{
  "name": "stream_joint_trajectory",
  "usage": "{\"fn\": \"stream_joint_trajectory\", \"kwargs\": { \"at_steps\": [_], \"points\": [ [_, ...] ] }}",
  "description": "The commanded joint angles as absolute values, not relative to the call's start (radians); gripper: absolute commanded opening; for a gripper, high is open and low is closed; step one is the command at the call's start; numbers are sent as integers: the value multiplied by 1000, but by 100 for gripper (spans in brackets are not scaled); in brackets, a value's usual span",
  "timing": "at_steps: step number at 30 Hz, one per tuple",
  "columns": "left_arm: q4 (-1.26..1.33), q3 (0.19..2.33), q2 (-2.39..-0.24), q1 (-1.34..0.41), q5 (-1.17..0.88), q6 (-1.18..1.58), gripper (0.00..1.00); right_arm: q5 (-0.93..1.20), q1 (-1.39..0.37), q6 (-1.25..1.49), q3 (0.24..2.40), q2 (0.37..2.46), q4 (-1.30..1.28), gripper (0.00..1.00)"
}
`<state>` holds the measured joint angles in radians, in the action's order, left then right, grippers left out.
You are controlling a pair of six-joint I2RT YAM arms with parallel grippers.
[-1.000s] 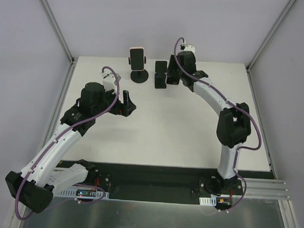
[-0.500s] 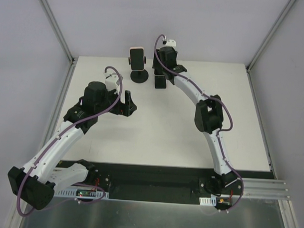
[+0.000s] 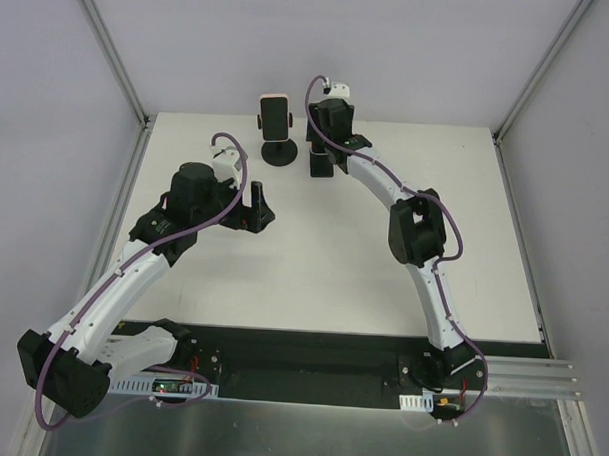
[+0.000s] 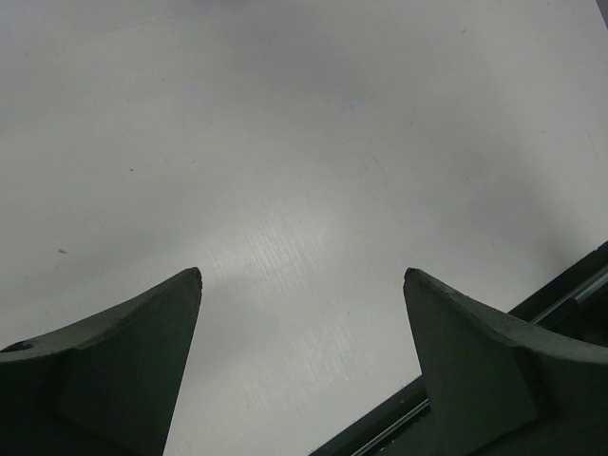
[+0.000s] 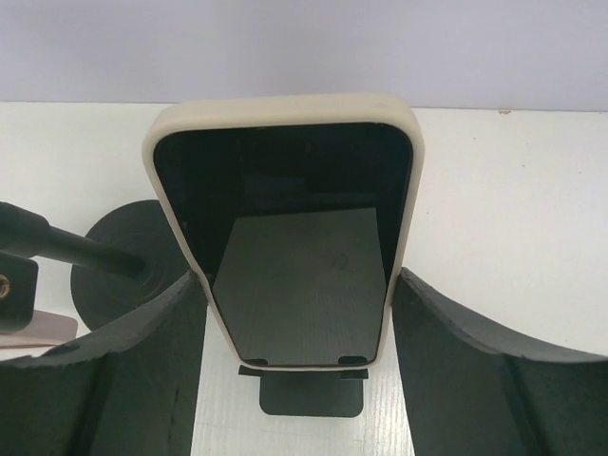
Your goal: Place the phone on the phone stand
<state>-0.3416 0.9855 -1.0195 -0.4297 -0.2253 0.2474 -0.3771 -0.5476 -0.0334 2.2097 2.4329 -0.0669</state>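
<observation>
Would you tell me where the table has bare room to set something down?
The table is bare right of the right arm, and between it and the left gripper. The far centre is crowded: round stand, second stand, and the right gripper around a phone.

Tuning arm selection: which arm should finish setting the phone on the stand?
Right. The right claw is closed on the phone, one finger on each edge, and the stand shows just below it in the wrist view. The left claw hangs open over bare table, away from both.
</observation>
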Motion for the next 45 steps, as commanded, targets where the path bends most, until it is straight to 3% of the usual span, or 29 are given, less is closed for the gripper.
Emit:
{"fn": "stream_joint_trajectory", "kwargs": {
  "at_steps": [1, 8, 11, 12, 13, 15, 21, 26, 29, 36, 37, 40, 45],
  "points": [
    [-330, 1000, -1020, -417, -215, 249, 86, -417, -554, -68, 2238, 2430, -5, 1],
    [-328, 1000, -1026, -419, -219, 250, 86, -408, -557, -57, 2226, 2441, -5, 16],
    [-330, 1000, -1023, -419, -216, 249, 86, -405, -560, -57, 2226, 2430, -14, 45],
    [-330, 999, -1023, -419, -212, 249, 86, -403, -563, -58, 2226, 2424, -21, 67],
    [-330, 997, -1023, -419, -210, 249, 86, -396, -569, -66, 2229, 2405, -38, 81],
    [-327, 996, -1019, -419, -204, 250, 86, -376, -575, -95, 2232, 2381, -52, 96],
    [-319, 983, -990, -414, -183, 244, 86, -403, -580, -132, 2310, 2303, -230, 96],
    [-305, 968, -963, -413, -141, 233, 87, -489, -580, -129, 2192, 2084, -342, 96],
    [-305, 963, -962, -413, -124, 227, 88, -545, -578, -111, 2013, 1903, -406, 96],
    [-298, 957, -974, -411, -113, 222, 88, -372, -603, -35, 1182, 1361, -391, 96],
    [-295, 954, -977, -411, -120, 224, 88, -359, -629, -19, 988, 1210, -362, 96],
    [-279, 950, -986, -411, -149, 221, 87, -272, -663, 75, 695, 872, -328, 96],
    [-212, 904, -940, -411, -206, 198, 87, -136, -667, 158, 535, 340, -402, 96]
  ]
}}
